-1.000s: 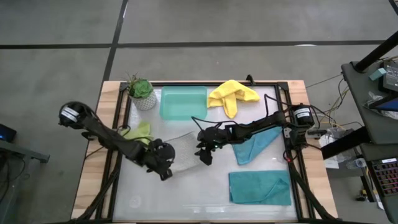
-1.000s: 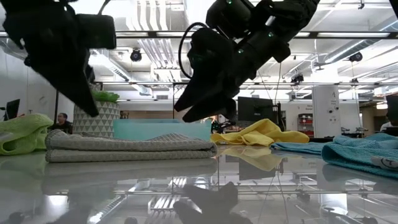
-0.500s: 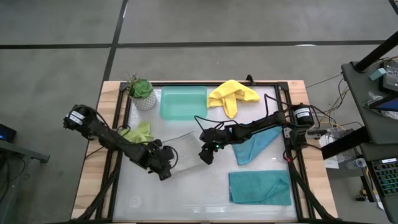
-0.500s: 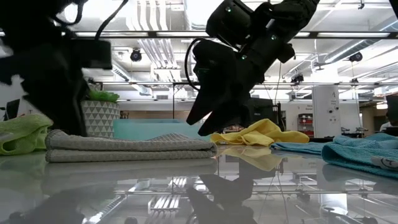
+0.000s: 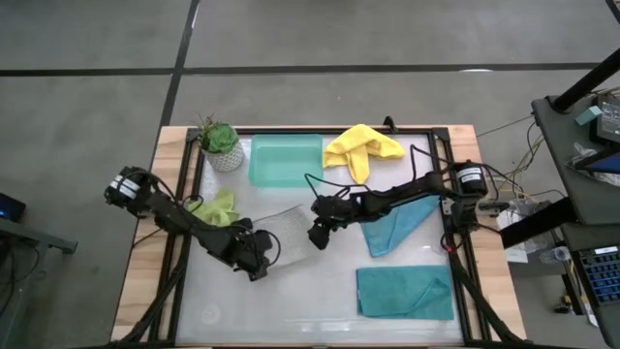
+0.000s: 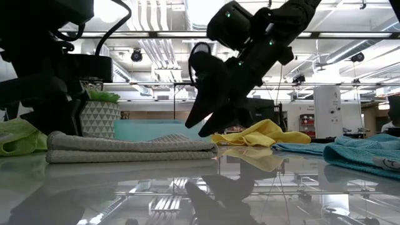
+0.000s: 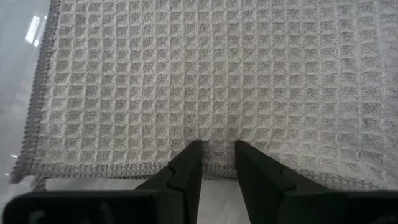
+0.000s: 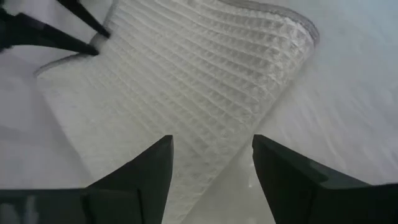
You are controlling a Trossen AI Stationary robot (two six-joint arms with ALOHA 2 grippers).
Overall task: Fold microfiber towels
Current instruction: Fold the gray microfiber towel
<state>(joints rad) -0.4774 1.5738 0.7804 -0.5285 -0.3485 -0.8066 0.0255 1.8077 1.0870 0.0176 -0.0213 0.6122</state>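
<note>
Tray [image 5: 285,160]: mint green, at the tabletop's [image 5: 291,310] far edge, mid-left; nothing seen lying in it. Plant [image 5: 220,143] just beside it, at the far-left corner.

Grey towel [image 5: 289,233]: folded, flat, left of tabletop centre. Two layers show in the low view [image 6: 128,147], edges roughly aligned.

Left tool [image 5: 258,260]: at the grey towel's near-left edge. In the left wrist view the fingers [image 7: 186,168] stand narrowly apart, tips at the towel's hem [image 7: 205,93]; I cannot tell whether they pinch it.

Right tool [image 5: 318,237]: at the grey towel's right edge, raised off the surface in the low view [image 6: 209,112]. Fingers [image 8: 140,177] half open, holding nothing; towel below them [image 8: 186,81].

Lime towel [image 5: 219,206]: bunched, at the left edge, under the left arm.
Yellow towel [image 5: 360,148]: crumpled, far edge, just right of the tray.
Teal towel [image 5: 397,225]: loosely folded, right of centre, partly under the right arm.
Second teal towel [image 5: 405,293]: flat, folded, near-right corner.

Open room: bare tabletop along the near edge, from the near-left corner to the second teal towel.
</note>
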